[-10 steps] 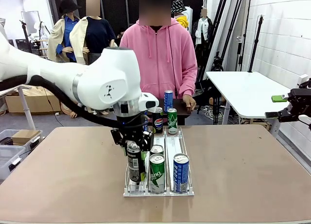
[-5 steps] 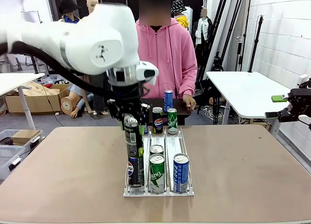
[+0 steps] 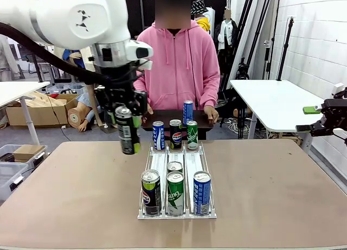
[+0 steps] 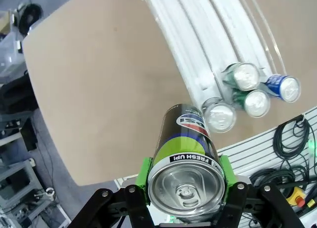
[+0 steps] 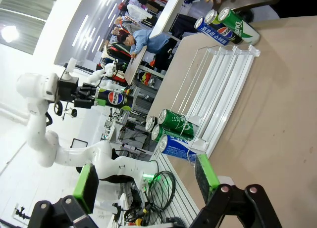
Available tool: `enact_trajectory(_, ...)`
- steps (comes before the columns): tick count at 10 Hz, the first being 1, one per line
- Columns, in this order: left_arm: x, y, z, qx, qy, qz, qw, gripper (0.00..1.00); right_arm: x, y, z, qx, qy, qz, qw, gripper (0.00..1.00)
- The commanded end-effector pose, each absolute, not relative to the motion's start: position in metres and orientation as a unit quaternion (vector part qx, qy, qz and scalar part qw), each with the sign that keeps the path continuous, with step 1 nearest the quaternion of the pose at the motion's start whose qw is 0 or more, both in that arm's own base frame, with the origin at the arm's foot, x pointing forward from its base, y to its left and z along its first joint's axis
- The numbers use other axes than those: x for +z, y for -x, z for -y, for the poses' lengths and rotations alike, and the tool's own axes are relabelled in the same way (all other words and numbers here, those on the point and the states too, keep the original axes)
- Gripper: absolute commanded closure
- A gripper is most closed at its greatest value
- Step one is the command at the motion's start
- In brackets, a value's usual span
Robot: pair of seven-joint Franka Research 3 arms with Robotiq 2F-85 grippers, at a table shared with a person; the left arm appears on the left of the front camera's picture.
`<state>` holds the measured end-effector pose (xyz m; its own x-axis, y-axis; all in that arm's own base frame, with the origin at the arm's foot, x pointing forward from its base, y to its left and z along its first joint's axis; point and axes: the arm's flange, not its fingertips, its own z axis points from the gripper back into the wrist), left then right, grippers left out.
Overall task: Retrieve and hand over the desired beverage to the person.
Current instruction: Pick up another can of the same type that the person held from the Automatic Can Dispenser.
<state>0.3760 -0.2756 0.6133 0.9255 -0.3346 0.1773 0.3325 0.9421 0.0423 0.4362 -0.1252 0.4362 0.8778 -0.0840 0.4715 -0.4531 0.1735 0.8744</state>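
We saw the left gripper (image 3: 126, 132) clenched on a black Pepsi can (image 3: 127, 132), which hung upright in the air above the counter (image 3: 282, 190), left of the white can rack (image 3: 179, 206) and clear of it. From the left wrist, the green pads (image 4: 144, 172) pressed both sides of the can just below its silver top. Three cans stood at the rack's near end, a fourth just behind them, and three more at its far end. The person (image 3: 179, 60) in the pink hooded sweatshirt stood at the far side. The right gripper (image 5: 148, 183) was released, its jaws spread wide, off beyond the counter's right edge.
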Motion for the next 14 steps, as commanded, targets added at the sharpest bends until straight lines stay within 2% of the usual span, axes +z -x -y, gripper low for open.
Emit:
enact_trajectory(1, 0.625, -0.394, 0.239, -0.16, -0.022, 0.084, 0.983, 1.0, 0.437, -0.435, 0.124, 0.119, -0.631, 0.214, 0.736, 0.0)
enact_trajectory(6, 0.638, -0.395, 0.145, -0.145, -0.008, 0.07, 0.987, 1.0, 0.437, -0.435, 0.124, 0.119, -0.631, 0.214, 0.736, 0.0)
enact_trajectory(9, 0.622, -0.397, 0.113, -0.155, 0.003, 0.052, 0.987, 1.0, 0.437, -0.435, 0.124, 0.119, -0.631, 0.214, 0.736, 0.0)
enact_trajectory(14, 0.618, -0.401, 0.115, -0.142, -0.007, 0.043, 0.989, 1.0, 0.437, -0.435, 0.124, 0.119, -0.631, 0.214, 0.736, 0.0)
